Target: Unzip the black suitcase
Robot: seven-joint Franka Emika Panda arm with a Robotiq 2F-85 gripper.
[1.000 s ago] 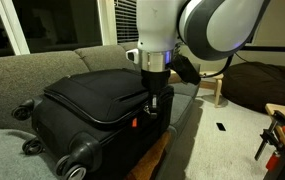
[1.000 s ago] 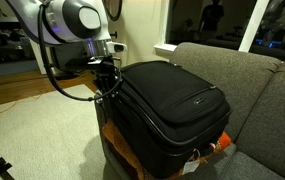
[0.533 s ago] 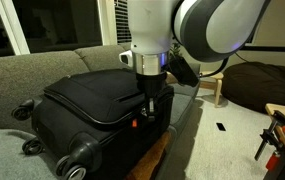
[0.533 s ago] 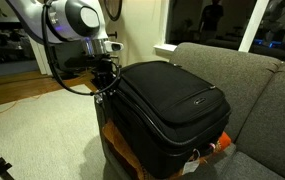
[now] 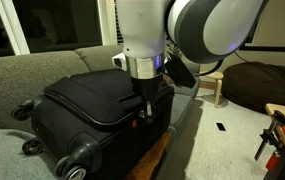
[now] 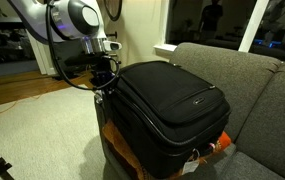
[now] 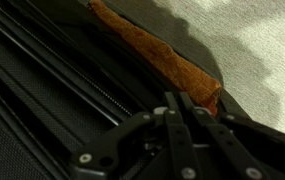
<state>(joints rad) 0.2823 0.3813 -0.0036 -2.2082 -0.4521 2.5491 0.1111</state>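
Wrist view: pincer clamped shut, tips down on the zipper track of the black suitcase. Suitcase lies on the couch, pincer at its side by the couch's front edge.

The arm has slid slightly left in an exterior view — along the black suitcase.

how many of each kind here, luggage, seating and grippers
black suitcase: 1
grey sofa: 1
dark brown beanbag: 1
gripper: 1
wooden stool: 1
total: 5
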